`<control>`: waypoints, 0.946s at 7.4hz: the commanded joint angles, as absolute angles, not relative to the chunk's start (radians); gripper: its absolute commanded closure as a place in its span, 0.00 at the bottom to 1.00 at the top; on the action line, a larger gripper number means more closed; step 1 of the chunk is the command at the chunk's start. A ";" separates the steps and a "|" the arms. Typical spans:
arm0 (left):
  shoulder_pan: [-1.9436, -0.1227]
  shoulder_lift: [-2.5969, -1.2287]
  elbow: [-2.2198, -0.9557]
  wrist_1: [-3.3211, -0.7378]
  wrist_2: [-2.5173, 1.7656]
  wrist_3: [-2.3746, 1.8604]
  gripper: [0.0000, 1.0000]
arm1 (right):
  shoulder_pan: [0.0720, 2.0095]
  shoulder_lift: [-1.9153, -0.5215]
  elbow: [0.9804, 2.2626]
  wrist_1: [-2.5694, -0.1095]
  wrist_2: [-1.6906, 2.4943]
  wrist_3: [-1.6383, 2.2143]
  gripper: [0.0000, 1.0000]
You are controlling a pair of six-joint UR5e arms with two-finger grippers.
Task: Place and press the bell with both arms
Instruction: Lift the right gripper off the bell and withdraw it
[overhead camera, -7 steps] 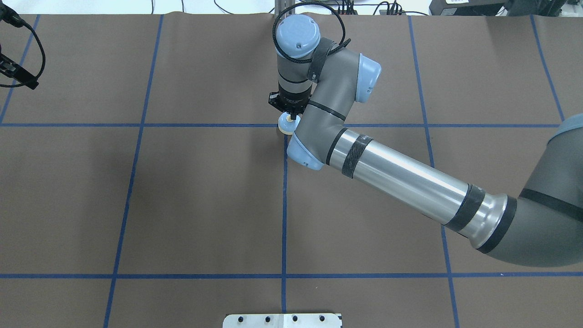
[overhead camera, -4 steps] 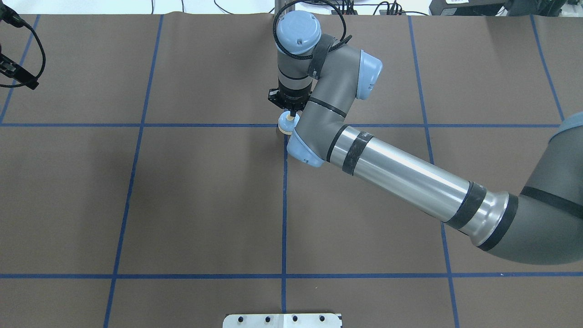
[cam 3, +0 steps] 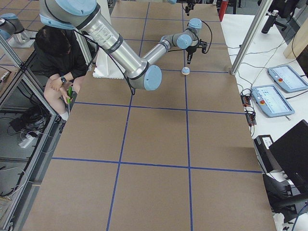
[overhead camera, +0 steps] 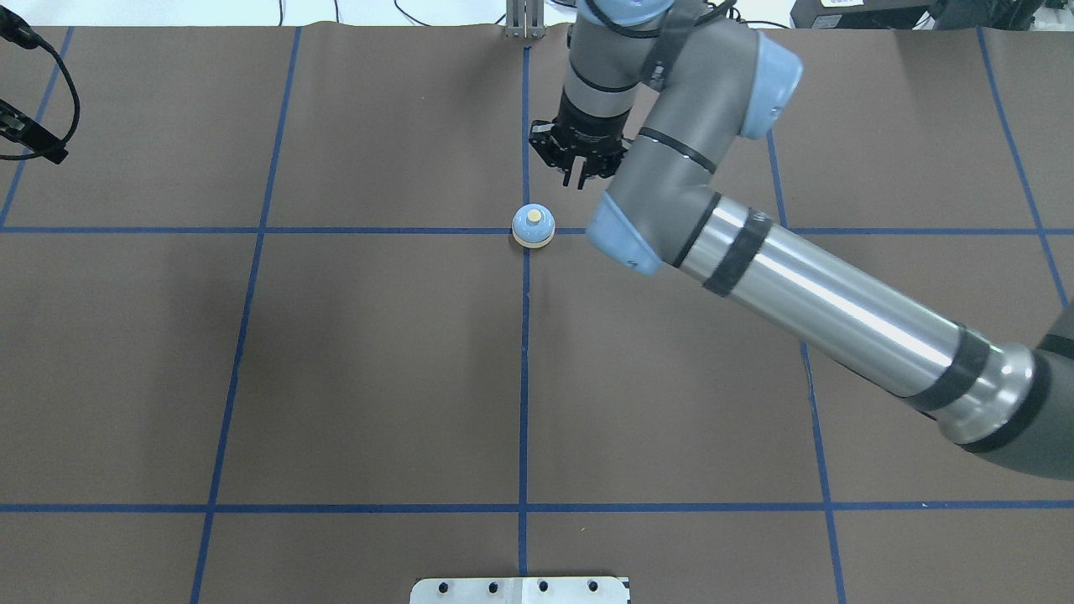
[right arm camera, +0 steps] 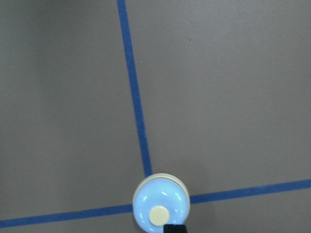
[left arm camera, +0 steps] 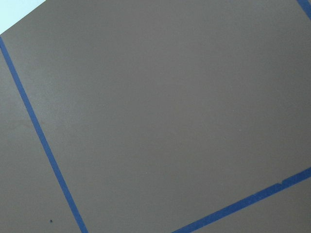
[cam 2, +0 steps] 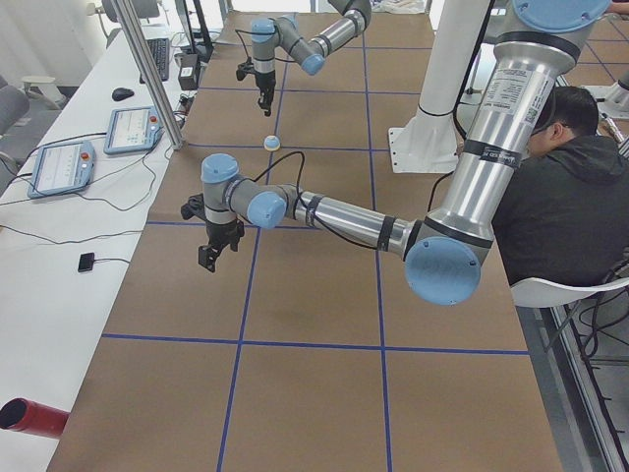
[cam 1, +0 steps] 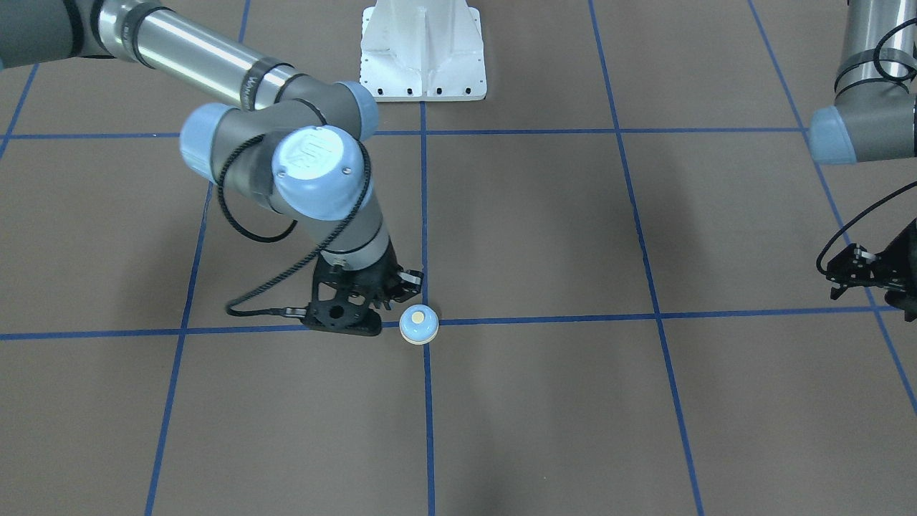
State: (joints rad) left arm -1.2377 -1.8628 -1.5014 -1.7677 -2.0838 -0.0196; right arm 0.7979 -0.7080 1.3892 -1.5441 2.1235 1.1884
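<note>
The light-blue bell with its cream button stands upright on the brown mat, on a crossing of blue tape lines; it also shows in the front view and the right wrist view. My right gripper hangs above and just behind-right of the bell, apart from it, jaws shut and empty; one black fingertip shows at the bottom edge of its wrist view. My left gripper hovers far off at the table's left end, open and empty, over bare mat.
The white bolted pedestal stands at the robot's side of the table. A seated person is beside the robot. Control pendants and cables lie on the white bench past the mat's far edge.
My right gripper has lifted off the bell's button and drawn back and to the right. The bell stays on the tape crossing. The left arm has not moved.
</note>
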 commanded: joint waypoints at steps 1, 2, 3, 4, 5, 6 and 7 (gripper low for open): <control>-1.305 -1.813 -1.516 -1.764 -2.086 -0.017 0.00 | 0.959 -1.008 1.689 -1.641 2.256 0.966 0.00; -1.333 -1.795 -1.516 -1.764 -2.088 -0.015 0.00 | 1.023 -1.141 1.779 -1.649 2.260 0.796 0.00; -1.365 -1.781 -1.513 -1.726 -2.112 -0.006 0.00 | 1.082 -1.258 1.817 -1.649 2.260 0.637 0.00; -1.402 -1.781 -1.509 -1.654 -2.135 0.023 0.00 | 1.180 -1.343 1.810 -1.651 2.263 0.436 0.00; -1.452 -1.763 -1.506 -1.643 -2.137 0.158 0.00 | 1.283 -1.412 1.784 -1.651 2.276 0.212 0.00; -1.504 -1.738 -1.503 -1.643 -2.138 0.197 0.00 | 1.392 -1.448 1.714 -1.648 2.301 0.028 0.00; -1.512 -1.726 -1.500 -1.643 -2.140 0.198 0.00 | 1.479 -1.457 1.634 -1.651 2.360 -0.142 0.00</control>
